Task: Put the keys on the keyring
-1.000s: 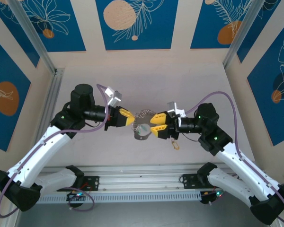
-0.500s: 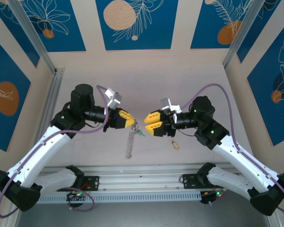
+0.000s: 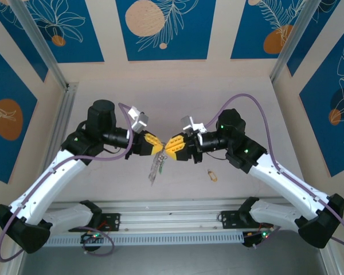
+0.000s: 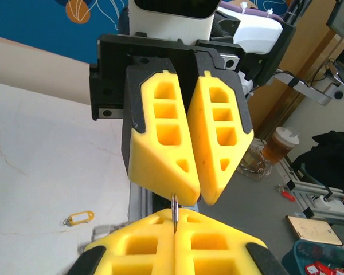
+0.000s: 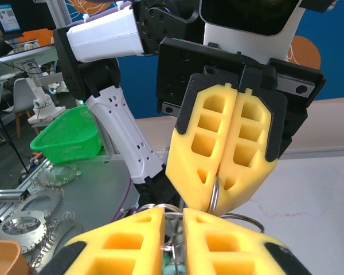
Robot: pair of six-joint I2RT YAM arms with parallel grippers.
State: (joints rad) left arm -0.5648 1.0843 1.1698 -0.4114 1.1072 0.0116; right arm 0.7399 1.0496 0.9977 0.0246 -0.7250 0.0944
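1. The left gripper (image 3: pixel 158 148) pinches the keyring's top; thin wire could slip out.
2. The keyring (image 3: pixel 155 169) dangles between the grippers, free to twist.
3. The right gripper (image 3: pixel 168 146) is nearly closed beside it. I cannot tell if it grips, and a tug could yank the ring away.
4. The key (image 3: pixel 212 175) tag lies on the table (image 3: pixel 235 103), well apart.

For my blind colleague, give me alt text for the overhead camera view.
The left gripper pinches a keyring that dangles toward the table, tip to tip with the right gripper. A tiny tan key tag lies on the table, off to the right.
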